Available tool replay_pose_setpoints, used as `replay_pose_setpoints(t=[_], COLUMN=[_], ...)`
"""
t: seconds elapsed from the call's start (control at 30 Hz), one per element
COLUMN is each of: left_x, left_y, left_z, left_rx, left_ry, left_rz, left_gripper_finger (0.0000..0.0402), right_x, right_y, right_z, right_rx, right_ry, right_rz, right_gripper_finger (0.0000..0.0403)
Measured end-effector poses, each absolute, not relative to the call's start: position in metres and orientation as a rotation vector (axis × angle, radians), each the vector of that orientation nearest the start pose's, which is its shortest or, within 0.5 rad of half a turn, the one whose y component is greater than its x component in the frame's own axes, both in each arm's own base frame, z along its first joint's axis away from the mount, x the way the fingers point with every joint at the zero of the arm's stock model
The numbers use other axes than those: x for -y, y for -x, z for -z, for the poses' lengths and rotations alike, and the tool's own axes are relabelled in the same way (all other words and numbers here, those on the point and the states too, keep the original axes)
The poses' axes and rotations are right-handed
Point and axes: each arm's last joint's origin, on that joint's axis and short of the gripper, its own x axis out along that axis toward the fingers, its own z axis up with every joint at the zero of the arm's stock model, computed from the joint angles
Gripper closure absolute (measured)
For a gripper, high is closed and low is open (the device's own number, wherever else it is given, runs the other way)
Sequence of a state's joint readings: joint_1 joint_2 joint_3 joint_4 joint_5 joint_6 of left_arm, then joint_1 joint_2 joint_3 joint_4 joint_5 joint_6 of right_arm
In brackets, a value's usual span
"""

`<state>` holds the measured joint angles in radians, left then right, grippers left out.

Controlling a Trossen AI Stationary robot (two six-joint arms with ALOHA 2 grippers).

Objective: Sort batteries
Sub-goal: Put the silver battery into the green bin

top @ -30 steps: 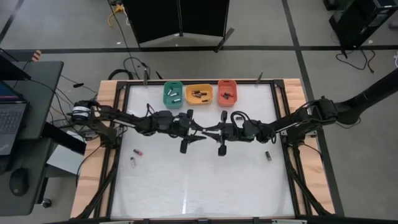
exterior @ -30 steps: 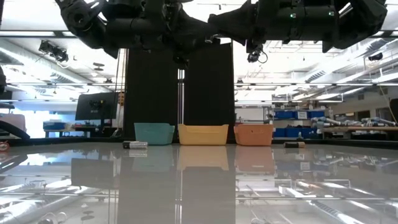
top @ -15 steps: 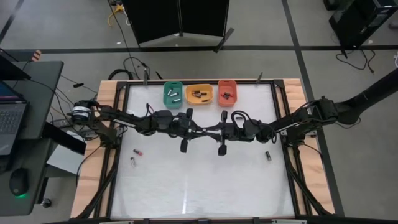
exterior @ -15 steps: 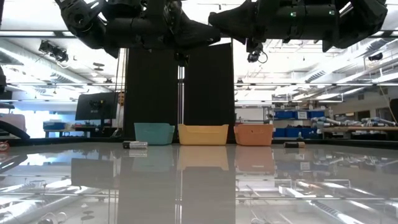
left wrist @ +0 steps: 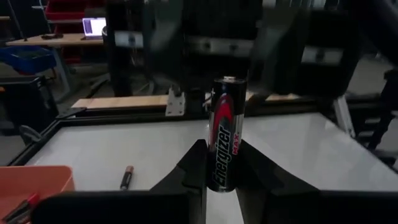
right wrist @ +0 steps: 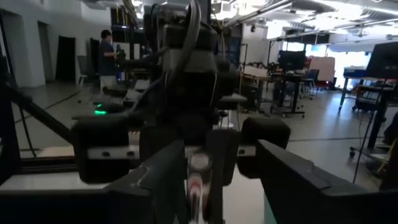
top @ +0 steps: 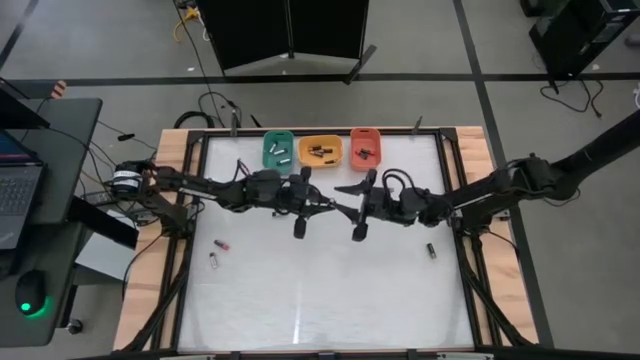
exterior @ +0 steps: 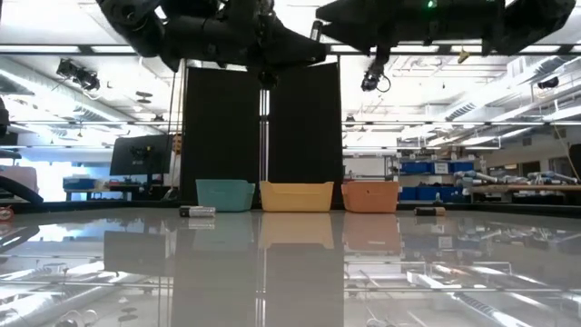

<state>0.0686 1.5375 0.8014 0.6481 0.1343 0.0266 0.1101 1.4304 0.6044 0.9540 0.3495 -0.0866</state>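
Observation:
Above the middle of the table my left gripper (top: 325,207) is shut on a black and silver battery (left wrist: 225,134). My right gripper (top: 346,200) faces it from the right, open, its fingers wide on either side of the battery (right wrist: 198,177) without touching it. Two loose batteries (top: 221,244) (top: 213,259) lie on the table at the left and one (top: 431,250) at the right. Green (top: 279,151), orange (top: 320,150) and red (top: 366,148) trays at the far edge hold more batteries. My left gripper pinches the battery's lower part (left wrist: 217,177) between its two fingers (left wrist: 191,167). The fingers come level from the table's left. The battery stands upright in the hold, its upper end rising above the fingertips, lifted clear of the table.
The three trays stand in a row at the far edge, seen low as teal (exterior: 225,194), yellow (exterior: 296,196) and orange (exterior: 369,196) tubs. A dark frame (top: 190,200) rims the white table. The near half of the table holds nothing but reflections.
My left gripper has shut on the battery that the right gripper was holding. My right gripper has then opened and let go. Both arms have risen a little and the battery stays clear of the table.

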Motion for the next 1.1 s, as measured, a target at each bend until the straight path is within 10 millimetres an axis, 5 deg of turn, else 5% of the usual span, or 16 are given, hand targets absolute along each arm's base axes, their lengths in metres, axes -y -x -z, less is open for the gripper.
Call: replay_pose_setpoints(t=[0.27,0.47,0.77,1.1], left_x=[-0.034,-0.069,-0.148,-0.209], left_y=[-0.327,-0.301,-0.258,-0.238], left_z=[-0.26,-0.267,-0.256,-0.206], left_rx=[-0.369,-0.78,-0.971,-1.127], left_ry=[-0.087,-0.065,0.147,0.333], left_rz=[0.03,-0.177,-0.463,-0.568], left_gripper_finger=[0.0345,0.0345,0.0345,0.0345], right_x=[-0.022,-0.023,-0.021,-0.021], right_y=[-0.261,-0.241,-0.234,-0.235], right_z=[-0.259,-0.258,-0.244,-0.24], right_rx=[0.026,-0.141,-0.299,-0.324], right_ry=[0.097,0.078,0.059,0.074], right_rz=[0.277,0.322,0.382,0.41], right_gripper_finger=[0.0186,0.0248,0.0385,0.0372])
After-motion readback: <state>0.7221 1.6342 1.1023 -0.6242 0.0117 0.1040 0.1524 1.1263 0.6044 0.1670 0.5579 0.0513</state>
